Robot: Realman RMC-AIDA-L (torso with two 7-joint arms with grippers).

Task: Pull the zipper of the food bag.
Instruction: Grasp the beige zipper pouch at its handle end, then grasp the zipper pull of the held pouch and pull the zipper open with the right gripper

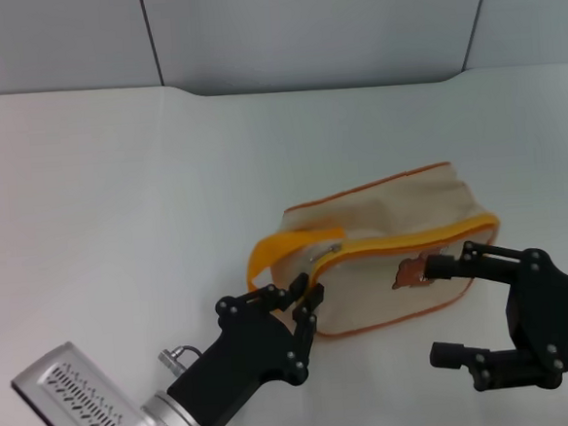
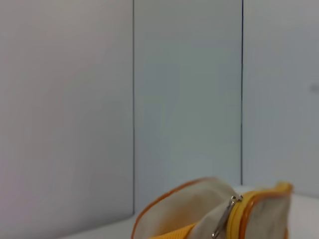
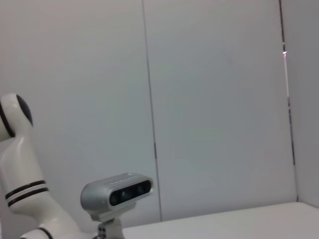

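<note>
Nearest, left gripper [image 1: 303, 304] pinches the one food bag's [image 1: 394, 254] left end by its zipper [image 1: 384, 246], while right gripper [image 1: 445, 309] gapes at its right.

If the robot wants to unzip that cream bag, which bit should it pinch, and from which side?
Probably the small silver pull tab of the zipper, at the food bag's left end beside the orange handle. It juts out from the tape, giving fingers something to nip. Coming from the robot's left suits, since the left gripper already sits just below it, while the right gripper flanks the other end.
</note>
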